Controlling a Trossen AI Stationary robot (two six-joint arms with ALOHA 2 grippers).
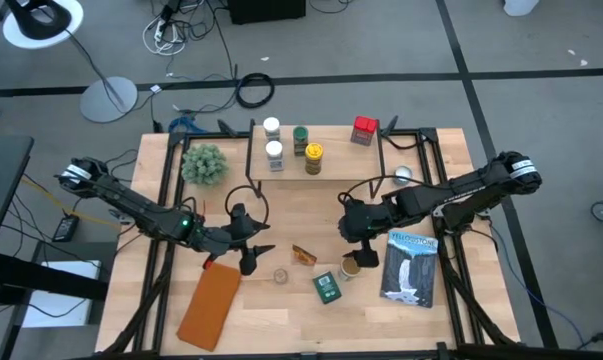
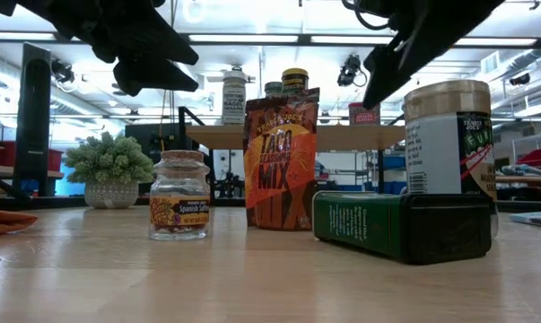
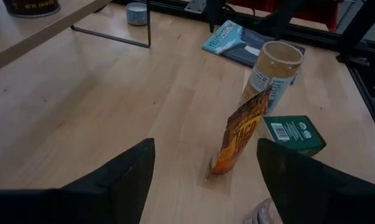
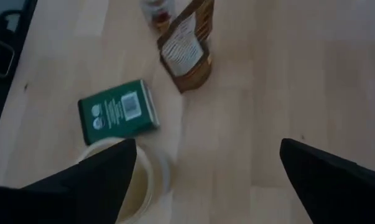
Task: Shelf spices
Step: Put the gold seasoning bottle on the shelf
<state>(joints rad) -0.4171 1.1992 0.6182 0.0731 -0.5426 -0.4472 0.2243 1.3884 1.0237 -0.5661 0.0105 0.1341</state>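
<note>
**Wood surface with four spices left below the shelf**

Wooden and pale, the surface (image 1: 281, 310) carried the shelf (image 1: 331, 165) at its far side, with four containers standing on its plank: two white-lidded jars (image 1: 273, 140), a green-lidded jar (image 1: 300, 136) and a yellow-lidded jar (image 1: 314, 155). A red box (image 1: 364, 130) stood at the shelf's right end.

Nearer the front, four more spices sat close together: a small glass jar (image 2: 179, 195), an upright taco seasoning packet (image 2: 280, 160), a dark green tin (image 2: 400, 224) lying flat, and a tan-lidded jar (image 2: 449, 144) just behind the tin.

The left tool (image 1: 249, 245) hung above the surface just left of the small jar, its fingers spread wide and holding nothing. The right tool (image 1: 361, 245) hovered over the tan-lidded jar, fingers fully apart, gripping nothing.

A blue-and-white book (image 1: 411, 268) lay to the right, a brown pad (image 1: 209, 305) to the left, and a potted plant (image 1: 204, 163) beside the shelf.
</note>
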